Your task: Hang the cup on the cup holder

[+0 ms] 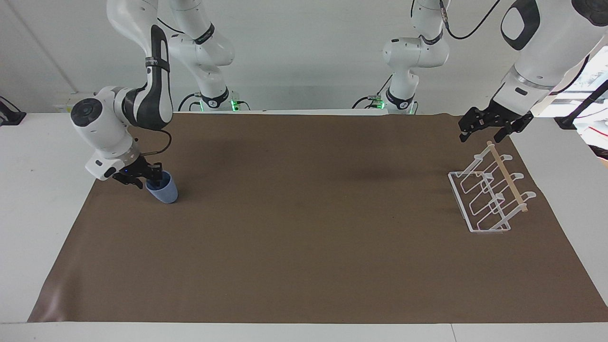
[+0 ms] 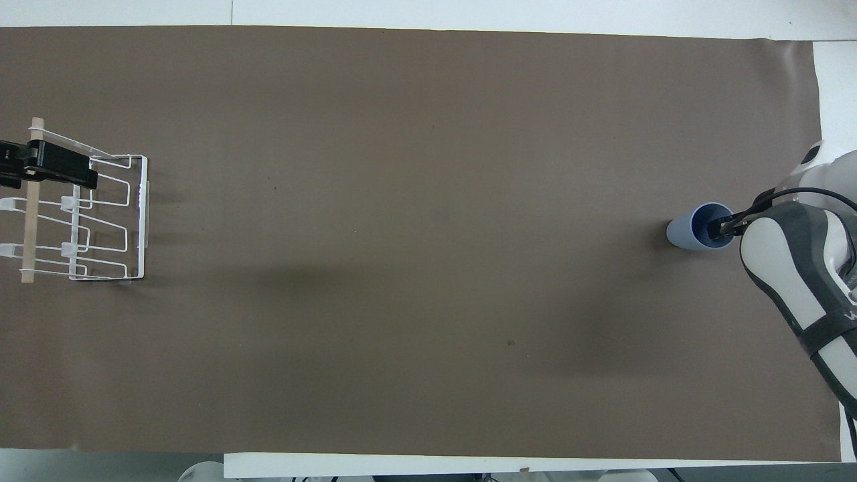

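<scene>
The light blue cup (image 1: 164, 191) stands upright on the brown mat toward the right arm's end of the table; it also shows in the overhead view (image 2: 683, 234). My right gripper (image 1: 148, 181) is open and straddles the cup's rim, one finger inside the cup and one outside; the overhead view shows it too (image 2: 723, 229). The white wire cup holder (image 1: 479, 199) with its wooden rod (image 1: 508, 178) stands toward the left arm's end and holds no cup. My left gripper (image 1: 479, 135) is open, up in the air over the rod.
A brown mat (image 1: 304, 247) covers most of the white table. Both arm bases stand at the table's edge on the robots' side. The mat's edge runs close beside the cup holder (image 2: 107, 214) in the facing view.
</scene>
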Controlling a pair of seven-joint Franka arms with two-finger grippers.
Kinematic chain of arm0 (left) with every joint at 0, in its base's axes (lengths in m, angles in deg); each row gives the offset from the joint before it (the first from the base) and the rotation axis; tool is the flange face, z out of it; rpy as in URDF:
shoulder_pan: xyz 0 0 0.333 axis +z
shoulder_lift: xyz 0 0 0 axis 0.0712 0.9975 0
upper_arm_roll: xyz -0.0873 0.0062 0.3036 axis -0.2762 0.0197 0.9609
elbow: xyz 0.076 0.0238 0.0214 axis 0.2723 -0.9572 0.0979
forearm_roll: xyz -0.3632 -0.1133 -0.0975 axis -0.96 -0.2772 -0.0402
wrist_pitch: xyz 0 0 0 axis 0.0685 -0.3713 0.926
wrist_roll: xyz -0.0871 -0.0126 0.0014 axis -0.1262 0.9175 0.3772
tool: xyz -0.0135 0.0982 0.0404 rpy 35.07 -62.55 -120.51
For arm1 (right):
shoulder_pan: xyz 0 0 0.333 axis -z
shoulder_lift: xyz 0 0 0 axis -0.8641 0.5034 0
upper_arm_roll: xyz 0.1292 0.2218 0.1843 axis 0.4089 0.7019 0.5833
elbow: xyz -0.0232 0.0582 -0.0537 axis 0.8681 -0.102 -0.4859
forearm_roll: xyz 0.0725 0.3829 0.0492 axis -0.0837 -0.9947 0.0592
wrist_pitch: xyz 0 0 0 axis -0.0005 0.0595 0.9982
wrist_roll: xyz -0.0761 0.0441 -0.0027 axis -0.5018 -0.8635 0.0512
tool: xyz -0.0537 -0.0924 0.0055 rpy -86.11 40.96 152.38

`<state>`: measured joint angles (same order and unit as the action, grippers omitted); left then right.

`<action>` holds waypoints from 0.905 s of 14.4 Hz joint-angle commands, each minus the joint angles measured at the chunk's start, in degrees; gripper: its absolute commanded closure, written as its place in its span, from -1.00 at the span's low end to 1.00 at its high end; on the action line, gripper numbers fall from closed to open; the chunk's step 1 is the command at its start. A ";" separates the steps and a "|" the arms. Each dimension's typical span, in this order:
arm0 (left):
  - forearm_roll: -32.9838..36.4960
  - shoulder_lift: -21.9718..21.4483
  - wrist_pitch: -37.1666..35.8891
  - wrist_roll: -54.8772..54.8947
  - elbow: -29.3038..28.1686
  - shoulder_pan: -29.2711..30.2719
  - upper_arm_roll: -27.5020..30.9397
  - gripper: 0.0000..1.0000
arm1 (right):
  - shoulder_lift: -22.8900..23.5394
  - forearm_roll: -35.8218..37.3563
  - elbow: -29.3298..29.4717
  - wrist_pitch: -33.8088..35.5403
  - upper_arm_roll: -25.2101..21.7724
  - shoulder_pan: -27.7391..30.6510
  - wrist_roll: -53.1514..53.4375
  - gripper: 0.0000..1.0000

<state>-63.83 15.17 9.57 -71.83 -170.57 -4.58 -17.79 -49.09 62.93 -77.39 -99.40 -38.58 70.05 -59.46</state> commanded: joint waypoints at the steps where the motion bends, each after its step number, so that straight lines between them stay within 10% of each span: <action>1: 0.38 -1.03 -1.65 0.31 -0.87 0.57 0.25 -1.00 | -0.75 -1.15 -1.23 -0.97 0.26 0.36 -1.09 0.20; 5: 2.66 -1.21 -3.16 -0.04 -0.87 0.49 0.16 -1.00 | -0.66 -1.15 -0.62 0.09 0.34 0.09 -1.53 1.00; 13: 2.58 -1.21 -1.49 -21.37 -1.31 -0.21 -0.54 -1.00 | -0.65 -9.89 15.01 22.73 4.37 -0.70 -1.89 1.00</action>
<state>-62.35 15.13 7.01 -87.51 -170.57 -4.21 -18.12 -49.54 58.67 -66.59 -82.66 -36.69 69.06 -60.08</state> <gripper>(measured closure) 0.000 0.952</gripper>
